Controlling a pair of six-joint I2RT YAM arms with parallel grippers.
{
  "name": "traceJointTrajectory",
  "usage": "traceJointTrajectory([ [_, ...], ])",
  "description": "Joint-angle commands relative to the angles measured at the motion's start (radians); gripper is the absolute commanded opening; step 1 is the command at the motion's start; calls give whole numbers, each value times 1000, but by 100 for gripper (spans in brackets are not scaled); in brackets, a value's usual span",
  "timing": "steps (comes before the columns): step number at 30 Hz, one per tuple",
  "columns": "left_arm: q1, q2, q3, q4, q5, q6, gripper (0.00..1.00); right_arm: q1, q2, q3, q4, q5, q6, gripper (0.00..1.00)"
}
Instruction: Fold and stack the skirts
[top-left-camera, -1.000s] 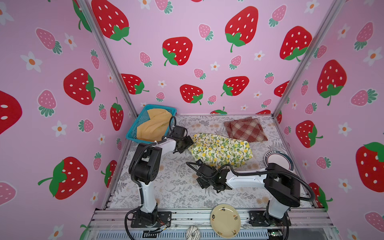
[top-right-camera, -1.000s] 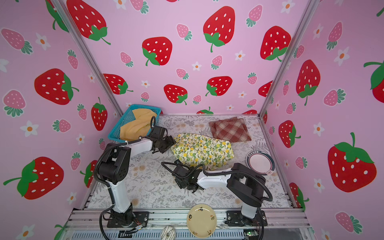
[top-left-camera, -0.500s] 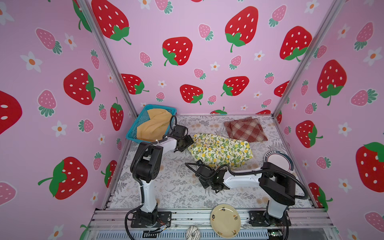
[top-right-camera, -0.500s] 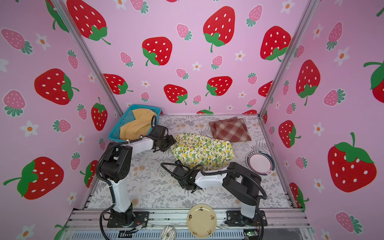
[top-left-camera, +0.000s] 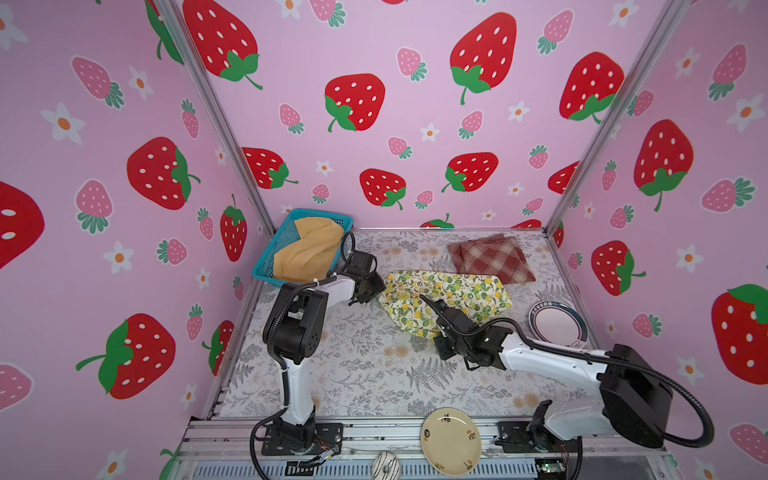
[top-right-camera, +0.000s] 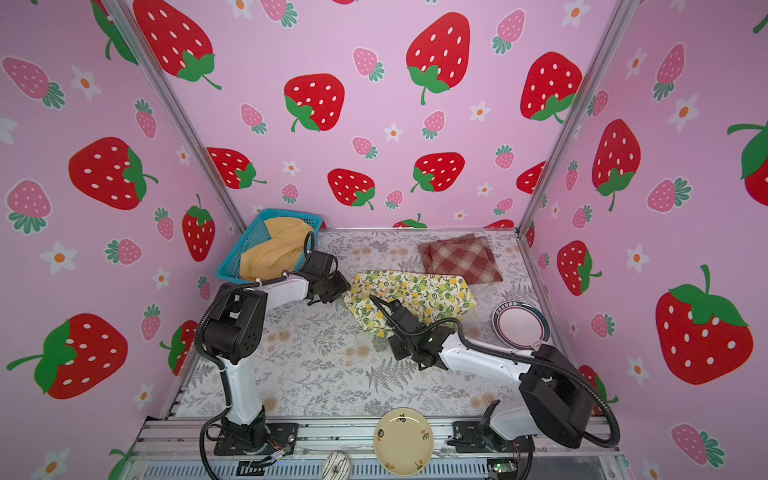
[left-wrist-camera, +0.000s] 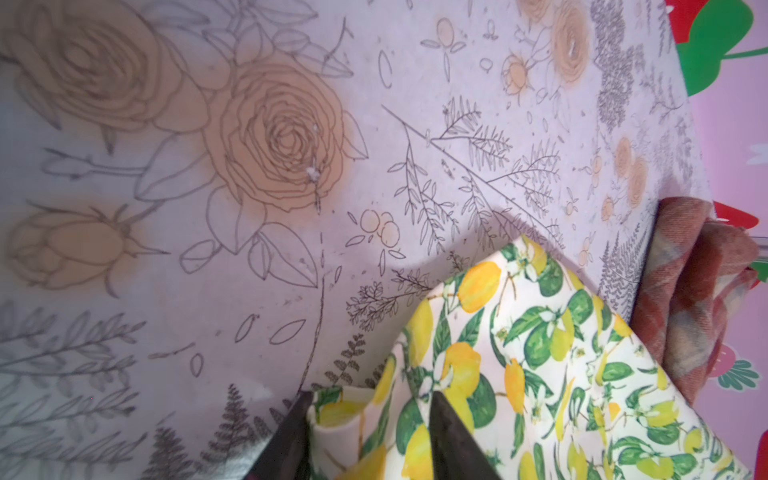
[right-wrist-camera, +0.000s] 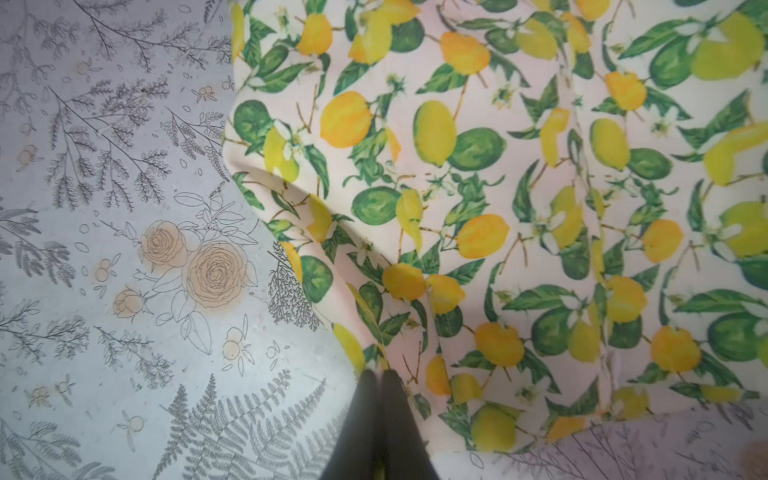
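The lemon-print skirt (top-left-camera: 457, 291) (top-right-camera: 419, 291) lies mid-table, and its near left edge is pulled up and to the right. My right gripper (top-left-camera: 423, 298) (right-wrist-camera: 378, 372) is shut on that edge, with a sliver of lemon skirt (right-wrist-camera: 540, 187) pinched between the fingers. My left gripper (top-left-camera: 376, 286) (left-wrist-camera: 370, 399) sits at the lemon skirt's (left-wrist-camera: 540, 353) left corner; its jaws stand apart astride a loose rolled fold. The plaid skirt (top-left-camera: 490, 257) (left-wrist-camera: 698, 282) lies folded at the back right. The mustard skirt (top-left-camera: 309, 251) is bunched in the blue basket (top-left-camera: 286, 237).
A pink plate with a dark rim (top-left-camera: 557, 324) lies by the right wall, close to the right arm. A yellow plate (top-left-camera: 451, 440) and a striped ring (top-left-camera: 384, 465) rest on the front rail. Pink walls enclose three sides.
The right gripper shut on the lemon skirt's near edge and moved up and to the right, drawing cloth with it. The left jaws narrowed round the left corner.
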Motion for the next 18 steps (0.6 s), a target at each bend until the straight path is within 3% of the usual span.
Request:
traceJointTrajectory([
  [1, -11, 69, 12, -50, -7, -1, 42, -46, -48, -23, -49, -56, -32, 9],
  [5, -11, 86, 30, -58, -7, 2, 31, -66, -77, -21, -75, -52, -48, 9],
  [9, -12, 61, 23, -63, 3, 2, 1, -81, -108, -20, -116, -18, -59, 8],
  [14, -6, -94, -58, -69, -32, 2, 0, -119, -148, -14, -151, -19, -95, 9],
  [18, -2, -283, -147, -75, -72, 1, 0, -123, -154, -2, -136, -88, -147, 9],
])
